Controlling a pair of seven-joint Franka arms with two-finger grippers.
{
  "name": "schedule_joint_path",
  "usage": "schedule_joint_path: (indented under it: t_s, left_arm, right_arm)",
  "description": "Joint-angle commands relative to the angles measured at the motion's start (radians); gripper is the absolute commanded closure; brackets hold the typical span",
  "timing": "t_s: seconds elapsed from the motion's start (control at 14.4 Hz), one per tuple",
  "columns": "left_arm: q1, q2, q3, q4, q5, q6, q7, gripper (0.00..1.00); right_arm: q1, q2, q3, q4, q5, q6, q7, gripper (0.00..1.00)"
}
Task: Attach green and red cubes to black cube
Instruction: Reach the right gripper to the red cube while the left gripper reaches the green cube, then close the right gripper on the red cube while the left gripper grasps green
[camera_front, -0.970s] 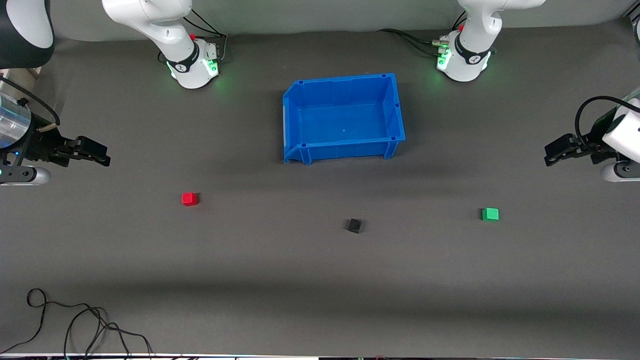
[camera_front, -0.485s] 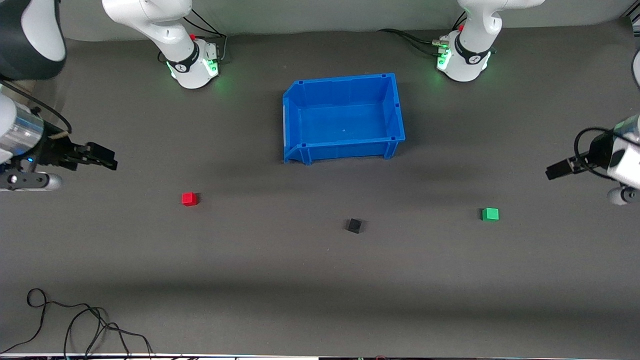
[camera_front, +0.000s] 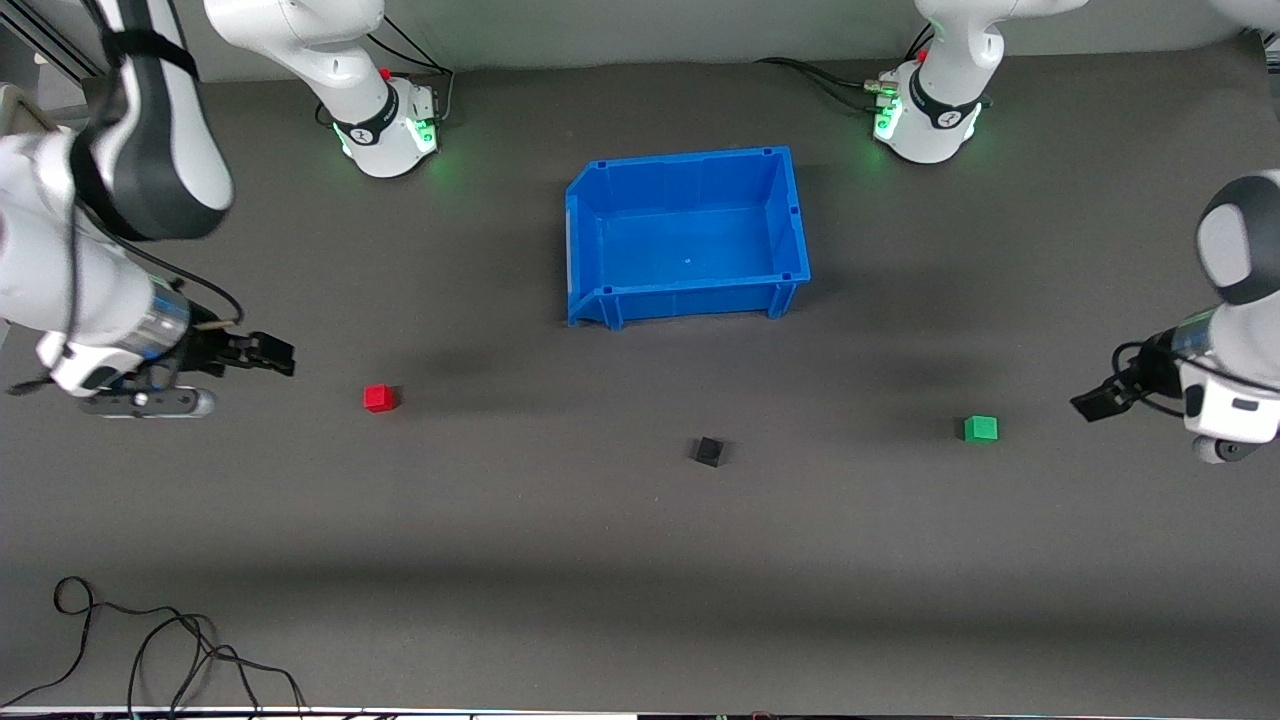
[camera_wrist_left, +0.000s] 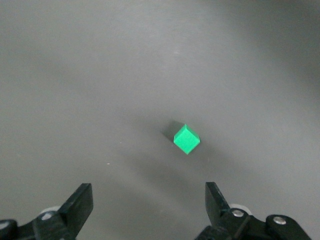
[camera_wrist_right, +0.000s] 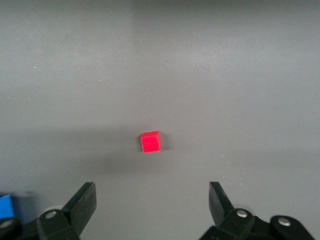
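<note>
Both arms are up at their ends of the table (camera_front: 640, 560), each lined up on its own cube. The bin (camera_front: 688, 235) sits between the two grippers, nearer the bases, and plays no part yet. Right gripper (camera_front: 268, 354), jaws wide and empty, hangs over bare table with the red cube (camera_front: 379, 398) just ahead of its fingertips; in the right wrist view the red cube (camera_wrist_right: 150, 142) sits centred ahead of the open right gripper (camera_wrist_right: 152, 200). Left gripper (camera_front: 1092, 404), also wide and empty, has the green cube (camera_front: 980, 429) close in front. The black cube (camera_front: 709, 451) lies between the two coloured ones, well apart from both grippers.

To do this well, I'd say: square the left fingers to the green cube (camera_wrist_left: 186, 139), which sits cornerwise to the left gripper (camera_wrist_left: 149, 201), then drop straight down.

Hard to read: the left fingers from the front, foreshortened into one dark wedge
</note>
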Motion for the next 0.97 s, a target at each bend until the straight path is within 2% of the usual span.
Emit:
schedule_joint_path:
  t_s: [0.0, 0.14, 0.35, 0.69, 0.9]
  left_arm:
    - [-0.015, 0.092, -0.013, -0.021, 0.001, 0.078, -0.311, 0.01]
    - [-0.029, 0.175, -0.014, -0.024, -0.001, 0.142, -0.477, 0.01]
    - [-0.031, 0.219, -0.014, -0.053, -0.03, 0.237, -0.632, 0.02]
    - [-0.014, 0.303, -0.014, -0.065, -0.045, 0.334, -0.735, 0.1]
    - [-0.016, 0.317, -0.014, -0.096, -0.048, 0.377, -0.741, 0.15]
  right_arm:
    - [0.01, 0.021, 0.0, -0.092, -0.006, 0.124, 0.0, 0.0]
    - [0.01, 0.083, 0.0, -0.109, 0.019, 0.19, 0.01, 0.0]
    - [0.039, 0.184, 0.0, -0.111, 0.037, 0.244, 0.005, 0.0]
    - [0.061, 0.288, 0.0, -0.138, 0.036, 0.353, 0.008, 0.0]
    - [0.06, 0.328, 0.0, -0.197, 0.03, 0.491, -0.006, 0.0]
